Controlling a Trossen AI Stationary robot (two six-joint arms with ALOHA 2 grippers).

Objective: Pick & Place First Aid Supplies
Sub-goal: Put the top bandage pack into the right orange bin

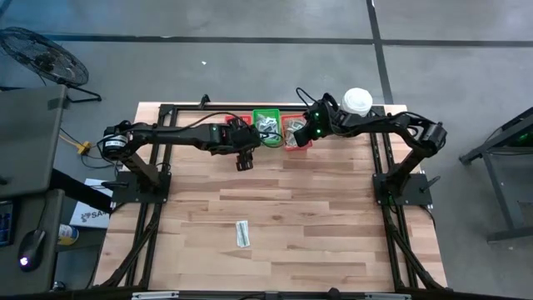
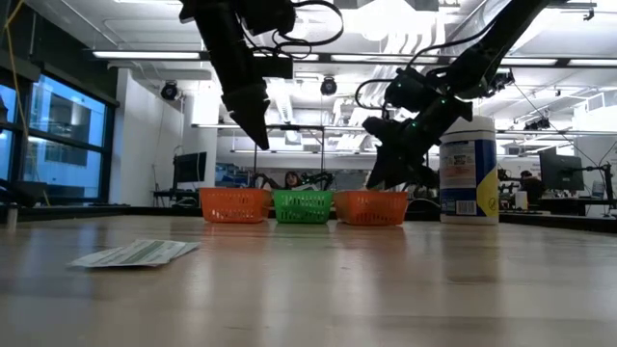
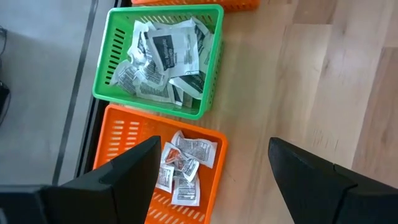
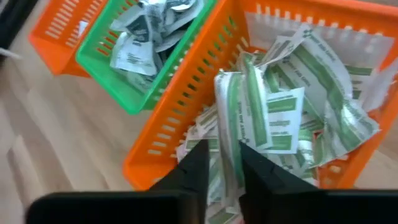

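Note:
Three mesh baskets stand in a row at the table's far edge. The left orange basket (image 3: 121, 134) holds small white packets (image 3: 185, 165). The green basket (image 3: 208, 59) holds white packets with dark print. The right orange basket (image 4: 186, 112) is full of green-and-white strips (image 4: 298, 93). My right gripper (image 4: 224, 165) is just above this basket, shut on one strip. My left gripper (image 3: 214, 180) hangs open above the table, just in front of the left orange basket and touching nothing. A few more strips (image 1: 242, 233) lie flat near the table's front. My right gripper pinches one green-and-white strip (image 4: 229, 134) between its two fingers, which slant down toward the basket from the table's right. The fingers lie along the strip, and its far end (image 4: 233, 84) reaches out over the pile of other strips.
A big white tub (image 1: 356, 102) with a blue label stands just right of the baskets, close behind my right arm. The black frame rails (image 1: 383, 167) run along both table sides. The wooden table (image 1: 275, 200) stretches bare between the baskets and the loose strips.

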